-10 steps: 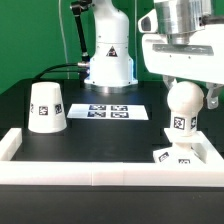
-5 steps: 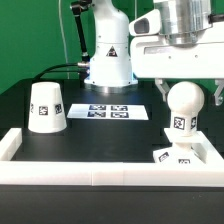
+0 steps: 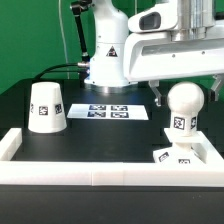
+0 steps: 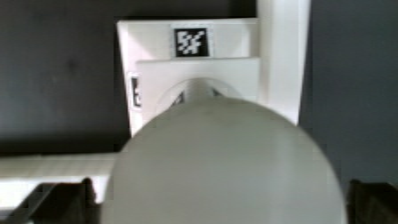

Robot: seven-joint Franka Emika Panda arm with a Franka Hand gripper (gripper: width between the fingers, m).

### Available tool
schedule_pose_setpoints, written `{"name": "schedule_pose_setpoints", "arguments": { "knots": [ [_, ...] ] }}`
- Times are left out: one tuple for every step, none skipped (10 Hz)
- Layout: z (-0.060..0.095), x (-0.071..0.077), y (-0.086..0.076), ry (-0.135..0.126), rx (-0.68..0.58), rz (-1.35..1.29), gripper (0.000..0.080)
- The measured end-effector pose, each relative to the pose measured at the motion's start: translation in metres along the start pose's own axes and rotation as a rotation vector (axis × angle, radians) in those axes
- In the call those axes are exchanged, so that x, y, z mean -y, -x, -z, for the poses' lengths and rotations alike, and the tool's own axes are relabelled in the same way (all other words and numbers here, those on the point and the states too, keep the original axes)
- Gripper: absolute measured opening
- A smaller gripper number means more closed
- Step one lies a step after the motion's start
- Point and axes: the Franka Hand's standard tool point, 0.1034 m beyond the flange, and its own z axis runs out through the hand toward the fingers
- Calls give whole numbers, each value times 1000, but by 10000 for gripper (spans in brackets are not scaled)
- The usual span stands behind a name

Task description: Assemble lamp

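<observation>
- The black table (image 3: 70, 145) carries everything. Only the exterior view takes it in whole.
- The arm's white pedestal (image 3: 108, 55) stands at the back. It does not appear in the wrist view.
- A white border rail (image 3: 90, 168) runs along the front edge and up both sides.
- The shade (image 3: 46, 106) sits wide end down on the exterior view's left, well apart from the other parts. Only the exterior view shows it.
- The gripper (image 3: 185, 98) hangs over the bulb with its jaws spread wide. One finger (image 3: 157, 98) is on each side of the ball, and neither visibly touches it.
- The bulb (image 3: 182, 108) stands upright on the base at the exterior view's right. In the wrist view it fills the lower middle of the picture as a pale dome (image 4: 222, 160).
- The base (image 3: 170, 157) lies flat in the rail's corner. The wrist view shows its top face and tag (image 4: 192, 40) from above.
- The marker board (image 3: 108, 111) lies mid-table, near the pedestal.
</observation>
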Motion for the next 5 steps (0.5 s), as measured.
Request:
{"name": "schedule_pose_setpoints", "arguments": {
  "knots": [
    [0,0,0,0,0,61,699],
    [0,0,0,0,0,97,699],
    [0,-1,0,1,0,186,699],
    [0,-1,-1,8,-7,265,699],
    [1,3,-6,34,-39,359,699]
  ]
}}
